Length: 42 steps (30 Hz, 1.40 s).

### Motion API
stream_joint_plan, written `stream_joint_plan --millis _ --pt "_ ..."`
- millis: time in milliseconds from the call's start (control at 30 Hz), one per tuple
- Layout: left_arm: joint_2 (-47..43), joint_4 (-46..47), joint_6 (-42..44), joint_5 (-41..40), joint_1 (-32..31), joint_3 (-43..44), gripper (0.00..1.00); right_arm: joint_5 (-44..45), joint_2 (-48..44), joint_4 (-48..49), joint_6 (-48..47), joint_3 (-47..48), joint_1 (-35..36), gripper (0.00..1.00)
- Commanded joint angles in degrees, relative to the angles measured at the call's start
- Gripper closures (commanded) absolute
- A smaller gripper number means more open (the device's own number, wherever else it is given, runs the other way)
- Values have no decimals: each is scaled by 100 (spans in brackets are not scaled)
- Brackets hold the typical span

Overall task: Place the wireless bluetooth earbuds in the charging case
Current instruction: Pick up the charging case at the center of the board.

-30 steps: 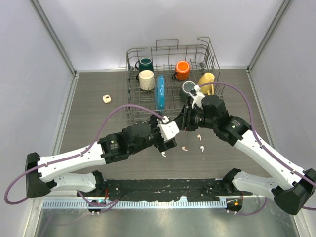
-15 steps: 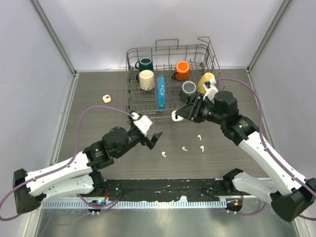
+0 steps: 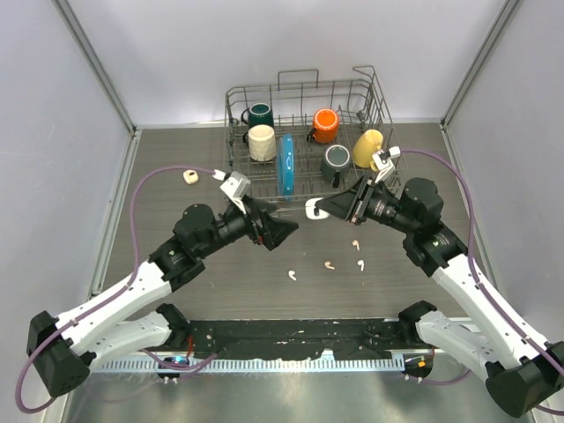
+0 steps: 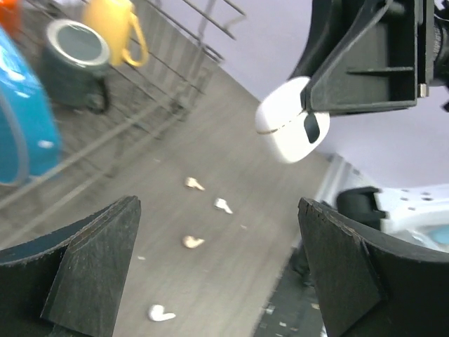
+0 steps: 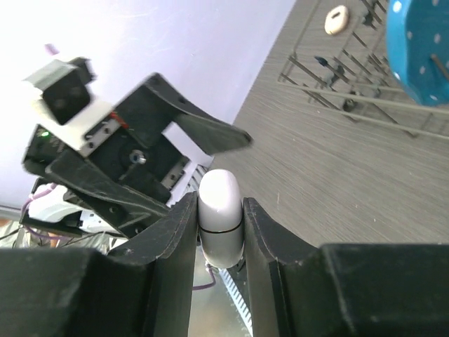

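The lower end of the charging case [image 5: 220,214] is hidden between the fingers of the right pincer [image 5: 219,205], and what lies inside it cannot be told. From above, the four earbuds [image 3: 329,264] on the bench [image 3: 159,150] are small, but stem can be told from bud. The blue plate [image 4: 19,133] is cut off by the left wrist picture's left edge, and the fingers of the left pincer [image 4: 217,210] by its bottom edge. The cream object [image 3: 189,176] far left on the bench is too small to name.

Wire rack [image 3: 304,85] just beyond scattered earbuds [image 3: 329,264]
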Motion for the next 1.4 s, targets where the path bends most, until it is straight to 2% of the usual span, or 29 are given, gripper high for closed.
stream_joint_plan --millis 0,133,267,467,600,867,1167,1333,1367 --pt "306 1504 -1320 1252 25 115 4 -279 -277 1028 108 -70 6 98" --pt "676 2071 -2102 1596 16 167 9 -323 -339 1301 187 -220 15 98" --pt "869 2545 -2402 1746 16 141 11 -323 -366 1346 178 -299 6 98" --pt "957 2713 -2517 1597 16 124 12 -411 -427 1574 240 -457 15 98" --pt "1072 2792 -2561 1482 16 124 18 -402 -454 1750 363 -554 15 98" --pt "1326 3082 -2684 1482 16 176 19 -455 -436 1926 468 -624 15 97" --pt "1564 3354 -2825 1570 16 282 38 -446 -427 1926 486 -686 15 98" --pt "1669 3434 -2930 1693 16 317 43 -437 -418 1953 495 -686 15 98" --pt "1678 3434 -2948 1702 25 317 46 -437 -401 1953 495 -686 15 98"
